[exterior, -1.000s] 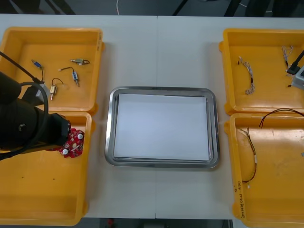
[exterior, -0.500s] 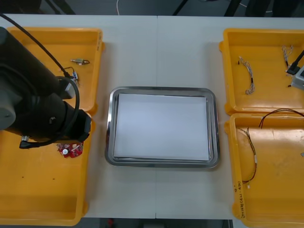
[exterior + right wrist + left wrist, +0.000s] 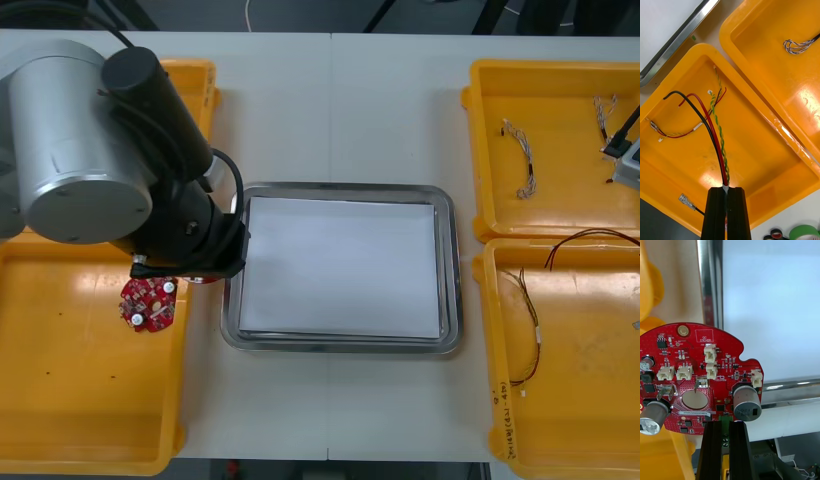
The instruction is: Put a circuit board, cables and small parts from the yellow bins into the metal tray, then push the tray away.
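Left gripper point(image 3: 725, 422) pinches the edge of the round red circuit board point(image 3: 696, 375), holding it over the gap between the near-left yellow plastic bin point(image 3: 80, 400) and the rectangular shiny metal tray point(image 3: 345, 188). Right gripper point(image 3: 726, 188) pinches a black, red and yellow-green cable bundle point(image 3: 717, 135) over a right-hand yellow bin point(image 3: 763, 150).

Left gripper point(image 3: 725, 424) tight on the circuit board point(image 3: 696, 371), right gripper point(image 3: 725, 189) tight on the cables point(image 3: 717, 142).

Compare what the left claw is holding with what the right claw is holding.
The left claw grips a round red circuit board by its edge; the right claw pinches black, red and green-yellow cables. The board is beside the rim of the shiny metal tray; the cables trail into a yellow bin. Both claws are shut on their loads.
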You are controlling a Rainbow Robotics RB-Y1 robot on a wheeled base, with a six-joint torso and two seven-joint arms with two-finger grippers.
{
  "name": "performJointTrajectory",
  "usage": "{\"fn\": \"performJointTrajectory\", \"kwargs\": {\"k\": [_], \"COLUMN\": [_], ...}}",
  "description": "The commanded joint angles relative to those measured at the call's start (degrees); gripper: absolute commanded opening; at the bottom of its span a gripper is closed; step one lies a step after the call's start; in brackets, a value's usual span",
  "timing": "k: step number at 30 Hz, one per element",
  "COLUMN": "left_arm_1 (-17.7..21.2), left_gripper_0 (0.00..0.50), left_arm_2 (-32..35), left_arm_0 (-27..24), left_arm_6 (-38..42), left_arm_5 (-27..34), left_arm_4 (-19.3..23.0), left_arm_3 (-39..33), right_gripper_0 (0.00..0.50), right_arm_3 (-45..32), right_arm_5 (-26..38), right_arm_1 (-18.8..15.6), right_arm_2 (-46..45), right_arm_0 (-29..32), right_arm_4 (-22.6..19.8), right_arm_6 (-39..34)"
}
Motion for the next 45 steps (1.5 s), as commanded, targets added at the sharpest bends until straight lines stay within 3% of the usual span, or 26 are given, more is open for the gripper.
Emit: {"fn": "performJointTrajectory", "kwargs": {"k": [1, 9, 14, 21, 45], "left_arm_1": [-4.16, -9.26, -9.88, -10.84, -12.69], "left_gripper_0": [0.000, 0.003, 0.005, 0.002, 0.006], "left_arm_2": [-3.50, -7.98, -12.47, -15.89, -24.07], "left_arm_0": [-4.84, -5.72, -6.24, -6.15, -6.15], "left_arm_6": [3.12, 7.42, 12.43, 13.49, 22.01], "left_arm_5": [0.45, -0.16, -3.77, -5.96, -14.23], "left_arm_4": [-1.83, -6.40, -8.77, -10.27, -15.54], "left_arm_3": [2.66, 5.56, 5.56, 6.88, 10.04], "right_gripper_0": [0.000, 0.000, 0.000, 0.000, 0.000], "right_arm_3": [-0.17, -0.17, -0.17, -0.17, -0.17], "right_arm_5": [0.20, 0.20, 0.20, 0.20, 0.20], "right_arm_1": [-1.91, -1.82, -1.82, -1.82, -1.82], "right_arm_2": [0.37, 0.37, 0.37, 0.37, 0.37], "right_arm_0": [-1.22, -1.22, -1.22, -1.31, -1.31], "right_arm_4": [-0.47, -0.56, -0.38, -0.20, 0.59], "right_arm_6": [2.92, 2.65, 2.56, 2.56, 2.48]}}
